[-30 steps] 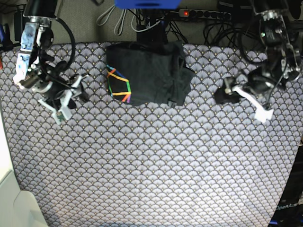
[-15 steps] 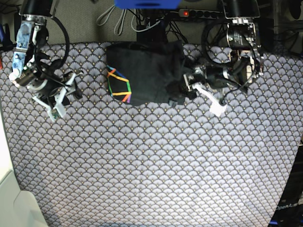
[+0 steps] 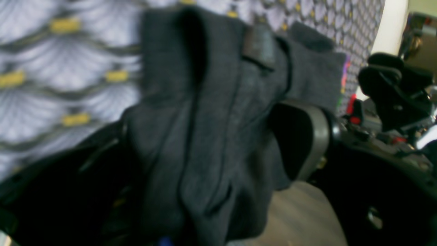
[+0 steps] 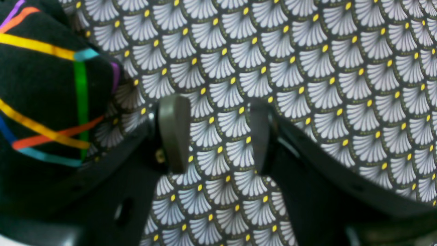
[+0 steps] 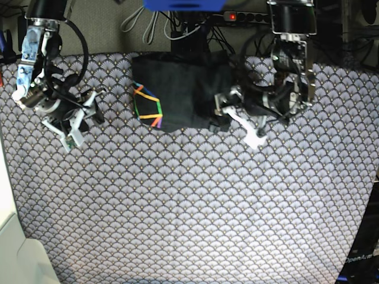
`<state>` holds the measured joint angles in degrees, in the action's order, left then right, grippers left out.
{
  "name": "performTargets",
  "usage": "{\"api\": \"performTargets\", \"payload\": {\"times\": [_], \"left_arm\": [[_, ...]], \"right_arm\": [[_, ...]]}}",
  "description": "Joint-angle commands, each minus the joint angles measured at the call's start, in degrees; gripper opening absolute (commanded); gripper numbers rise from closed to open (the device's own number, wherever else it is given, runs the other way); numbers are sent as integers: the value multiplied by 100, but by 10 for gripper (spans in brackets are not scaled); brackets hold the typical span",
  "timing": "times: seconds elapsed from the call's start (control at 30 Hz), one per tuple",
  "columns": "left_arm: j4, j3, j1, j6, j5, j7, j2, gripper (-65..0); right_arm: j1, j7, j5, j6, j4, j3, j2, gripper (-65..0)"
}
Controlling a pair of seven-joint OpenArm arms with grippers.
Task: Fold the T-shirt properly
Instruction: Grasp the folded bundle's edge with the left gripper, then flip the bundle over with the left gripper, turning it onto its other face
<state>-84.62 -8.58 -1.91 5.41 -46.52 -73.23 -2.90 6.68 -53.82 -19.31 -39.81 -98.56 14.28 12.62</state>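
Note:
The T-shirt (image 5: 180, 89) lies bunched at the back middle of the patterned cloth, dark charcoal, with its rainbow line print (image 5: 148, 106) at the left end. My left gripper (image 5: 222, 115) is at the shirt's right edge. In the left wrist view a thick fold of T-shirt (image 3: 205, 102) sits between the open fingers of the left gripper (image 3: 211, 130), with one grey pad (image 3: 315, 136) beside the fabric. My right gripper (image 5: 89, 115) hovers left of the shirt. It is open in the right wrist view (image 4: 218, 136) with only tablecloth between its fingers, and the print (image 4: 41, 85) lies to its left.
The fan-patterned tablecloth (image 5: 189, 207) covers the table. A power strip (image 5: 254, 16) and cables (image 5: 142, 23) run along the back edge, with a blue object (image 5: 183, 5) at the top. A pale object (image 5: 12, 248) stands at the lower left corner.
My left arm has swung left across the table from the far right until its fingers reached the shirt's right edge. The right gripper stayed about where it was.

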Motion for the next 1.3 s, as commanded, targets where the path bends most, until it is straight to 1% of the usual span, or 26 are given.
{"api": "performTargets", "payload": {"times": [0.0,0.13,0.47,0.5,0.53,0.57,0.67,0.7,0.8,0.87,0.93,0.97,1.03,1.1,1.2,1.27], "left_arm": [[-44,18,29,-27,-11,-101,-14,-125],[-44,133,29,-27,-11,-101,127,-125],[106,141,20,0,-47,-101,145,-132],[211,141,29,8,-55,-101,145,-152],[334,141,29,8,-55,-101,145,-196],[431,141,46,17,-55,-101,145,-250],[704,141,143,17,-55,-101,145,-460],[765,133,152,17,-64,-101,145,-484],[853,141,257,17,-38,-101,145,-464],[853,159,275,17,-11,-110,145,-481],[836,203,275,17,-11,-101,127,-520],[827,212,284,17,-11,-101,127,-551],[800,229,319,8,-11,-101,127,-650],[792,229,424,0,-11,-101,127,-639],[792,238,644,0,-11,-101,136,-646],[792,405,820,-18,-3,-101,118,-646]], "right_arm": [[-74,103,-60,-19,-91,18,61,-354],[-83,103,-60,-19,-91,18,61,-354],[-101,103,-69,-19,-91,18,61,-354],[-101,103,-69,-19,-91,18,61,-354],[-101,103,-69,-19,-91,18,61,-354],[-101,103,-69,-19,-91,18,61,-354],[-109,103,-69,-19,-91,18,61,-354],[-109,103,-69,-19,-91,18,61,-354],[-109,103,-69,-19,-91,18,61,-354],[-109,103,-69,-19,-91,18,61,-354],[-109,103,-69,-19,-91,18,61,-354],[-109,103,-69,-19,-91,18,61,-354],[-109,103,-69,-19,-91,18,61,-354],[-109,103,-69,-19,-91,18,61,-354],[-109,103,-69,-19,-91,18,61,-354],[-109,103,-69,-19,-91,27,61,-354]]}}
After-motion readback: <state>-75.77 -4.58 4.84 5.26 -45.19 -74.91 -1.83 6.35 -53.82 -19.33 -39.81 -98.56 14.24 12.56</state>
